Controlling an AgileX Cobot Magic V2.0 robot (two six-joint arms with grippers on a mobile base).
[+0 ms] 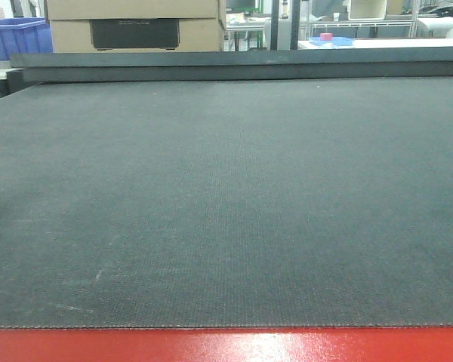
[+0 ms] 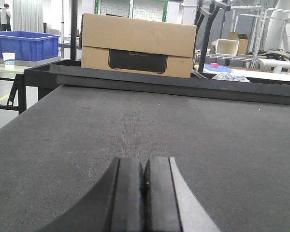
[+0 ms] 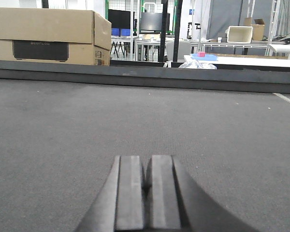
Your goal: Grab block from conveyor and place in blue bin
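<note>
Conveyor [image 1: 226, 204] dark grey, cardboard box [image 1: 136, 9] beyond

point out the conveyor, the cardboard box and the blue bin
conveyor [image 1: 226, 204], front-facing view, middle of the grey belt
cardboard box [image 2: 135, 34], left wrist view, its front face
blue bin [image 2: 31, 47], left wrist view, its front wall
</note>
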